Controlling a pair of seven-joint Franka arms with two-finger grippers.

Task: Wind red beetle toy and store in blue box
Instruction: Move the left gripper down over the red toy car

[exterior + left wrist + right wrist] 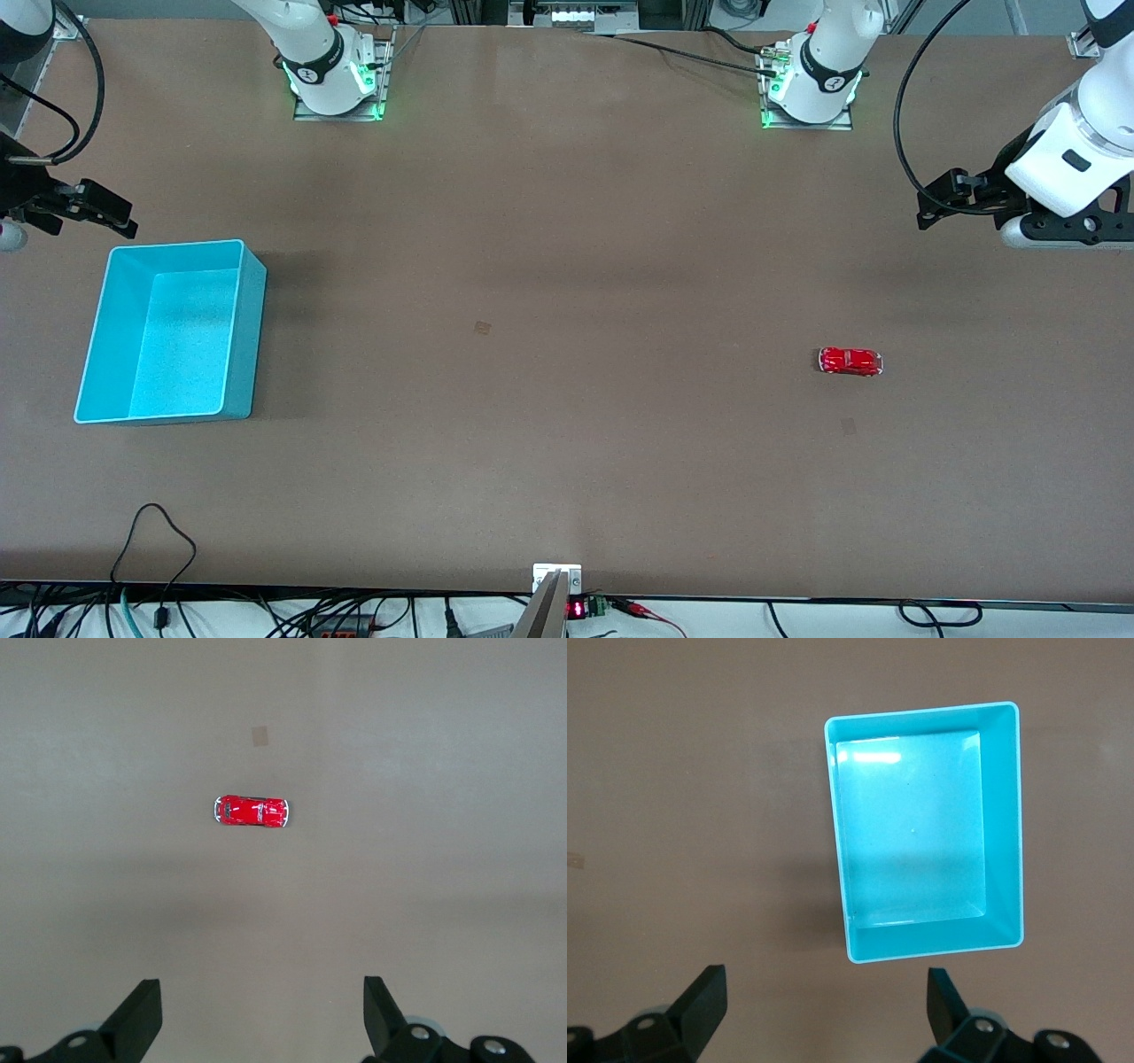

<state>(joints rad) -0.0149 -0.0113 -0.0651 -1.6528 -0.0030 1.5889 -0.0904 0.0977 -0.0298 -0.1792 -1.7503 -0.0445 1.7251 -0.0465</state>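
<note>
Glossy red beetle toy [850, 361], rounded body, silvery ends

left gripper [261, 1014]: only fingertips showing in left wrist view, body being cut off by pic edge; in front view it's running off the edge at the left arm's end of table.
right gripper [826, 1005]: same in right wrist view, tips only; in front view mostly being cropped at the right arm's end.
red beetle toy [850, 361]: too small to be showing wheels, winder or which end is the nose.
blue box [106, 337]: outer walls mostly hiding from front view.
cables [159, 549]: getting cut off along front table edge.
</note>
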